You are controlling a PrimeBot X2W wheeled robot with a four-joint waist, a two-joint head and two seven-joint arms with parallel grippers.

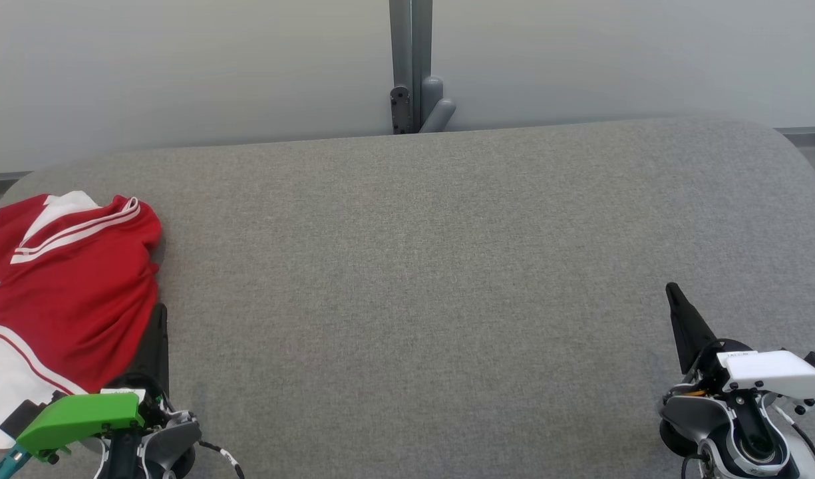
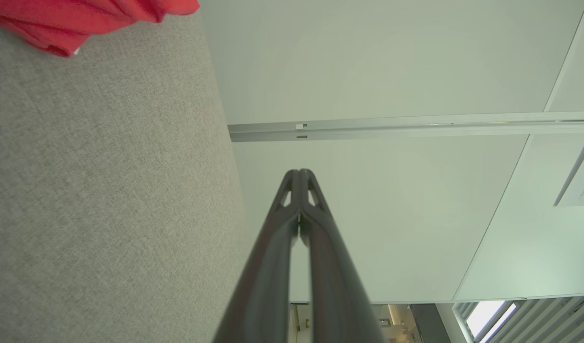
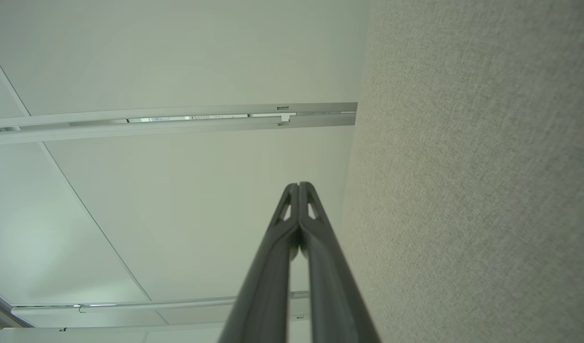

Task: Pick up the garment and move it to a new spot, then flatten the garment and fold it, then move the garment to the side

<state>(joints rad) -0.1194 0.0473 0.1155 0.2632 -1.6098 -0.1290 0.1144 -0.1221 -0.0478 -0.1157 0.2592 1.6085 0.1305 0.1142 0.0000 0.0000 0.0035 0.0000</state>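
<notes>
Table (image 1: 407, 266): grey fabric-covered top with rounded far corners, taken as the landmark. It is seen only in part in the head view; in each wrist view it is seen as a grey textured slab down one side.
Garment (image 1: 61, 293): red with white stripes and white panels, crumpled at the table's left end and cut off by the picture's left edge. In the left wrist view a red hem (image 2: 82, 24) is seen lying on the table surface.
Left gripper (image 1: 160, 316): over the table's near-left part, just beside the garment's right edge. Contact with the cloth cannot be judged from the head view. In the left wrist view the gripper (image 2: 300, 174) is seen clenched, tip pressed to tip, and clear of the red hem.
Right gripper (image 1: 673, 289): over the table's near-right part, well apart from the garment. It is seen edge-on in the head view, so its state is not readable there. In the right wrist view the gripper (image 3: 299, 186) is seen clenched likewise, tips touching.
Behind the table: a pale wall (image 1: 181, 66) and a grey post (image 1: 410, 66) at the far edge's middle.
</notes>
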